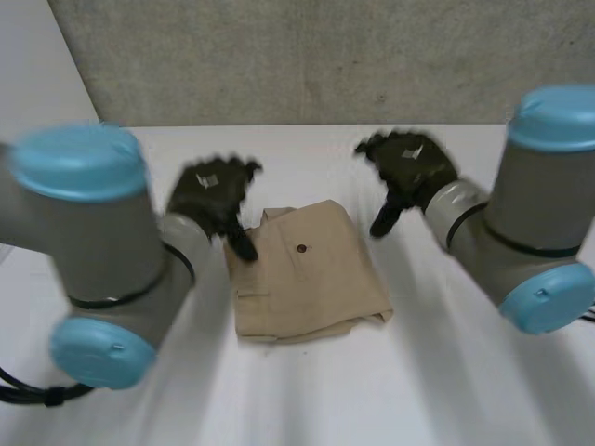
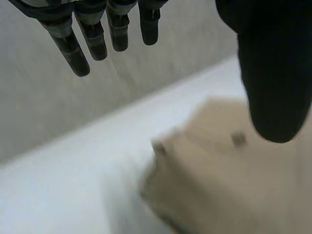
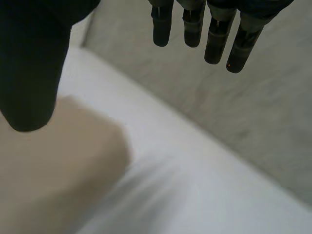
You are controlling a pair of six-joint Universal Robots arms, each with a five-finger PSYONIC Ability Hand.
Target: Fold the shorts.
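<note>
White desk (image 1: 446, 372), smooth, backed by a rough grey wall (image 1: 307, 56). Left hand (image 1: 209, 193) is held over the left edge of the tan shorts (image 1: 307, 279), fingers (image 2: 68, 48) straight, nothing gripped. Shorts are laid mid-desk, folded squarish. Right hand (image 1: 409, 167) is held near their far right corner, fingers (image 3: 217, 39) loose, empty.

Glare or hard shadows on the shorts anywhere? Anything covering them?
Head view: no glare, shorts evenly lit on the table; the left robot hand overlaps one edge. Left wrist view: its thumb hides part of the shorts. Right wrist view: the right robot hand thumb does too.
</note>
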